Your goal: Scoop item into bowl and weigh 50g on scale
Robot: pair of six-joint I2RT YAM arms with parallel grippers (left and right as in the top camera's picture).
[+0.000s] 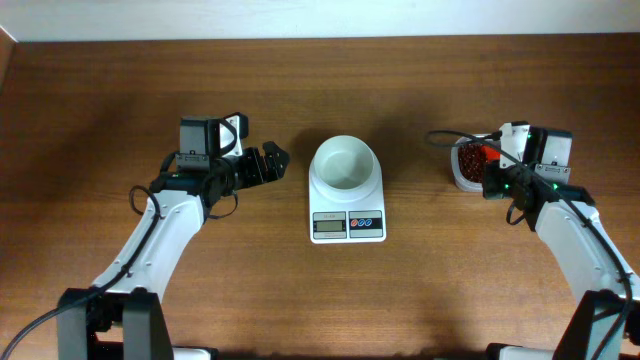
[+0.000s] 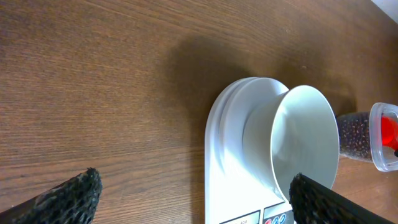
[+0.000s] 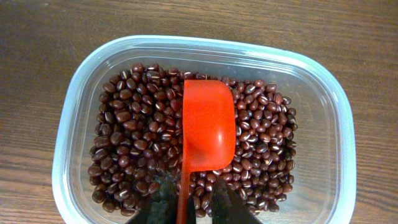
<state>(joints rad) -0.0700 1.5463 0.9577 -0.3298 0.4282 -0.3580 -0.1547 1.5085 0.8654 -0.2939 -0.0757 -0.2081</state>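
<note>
Found scooping in hand, right gripper (image 3: 183, 200) clamped on red plastic scoop (image 3: 208, 127) resting on small dark red-brown beans (image 3: 134, 130) in clear plastic tub (image 3: 339, 124) right of small white digital scale (image 1: 347, 226), round white bowl (image 1: 345, 162) empty atop it, left gripper (image 1: 268, 164) agape to its left; judged next to call for digging in and lifting level.

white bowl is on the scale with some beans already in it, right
Not quite. The bowl is on the scale, but it is empty, as the overhead view shows; the beans lie in the clear container.
</note>
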